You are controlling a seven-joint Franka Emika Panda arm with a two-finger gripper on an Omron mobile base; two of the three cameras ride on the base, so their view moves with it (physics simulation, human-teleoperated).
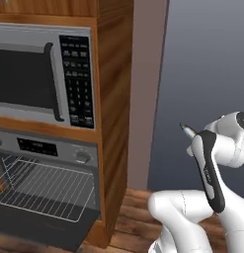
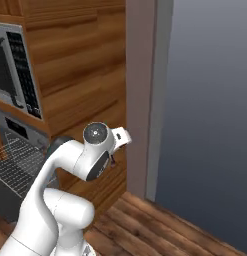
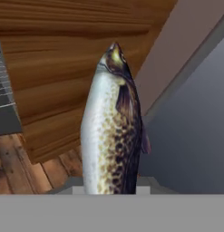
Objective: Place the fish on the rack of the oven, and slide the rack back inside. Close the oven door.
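Observation:
The fish (image 3: pixel 112 136) fills the middle of the hand view, a speckled silver-grey body standing head up, held from below. Its pointed end (image 1: pixel 184 129) sticks out of my gripper (image 1: pixel 191 140), which is shut on it, to the right of the wooden cabinet and well away from the oven. The oven (image 1: pixel 47 148) sits low in the cabinet with its oven door (image 1: pixel 39 223) folded down open. The wire rack (image 1: pixel 42 189) is pulled out over the door and bare. The rack (image 2: pixel 15 161) also shows at the left of the right base view and the rack (image 3: pixel 2 84) at the left edge of the hand view.
A microwave (image 1: pixel 44 74) with a keypad sits above the oven. The cabinet's wooden side wall (image 1: pixel 114 123) stands between my hand and the oven front. A grey wall (image 1: pixel 207 74) lies to the right, with a plank floor (image 2: pixel 160 225) below.

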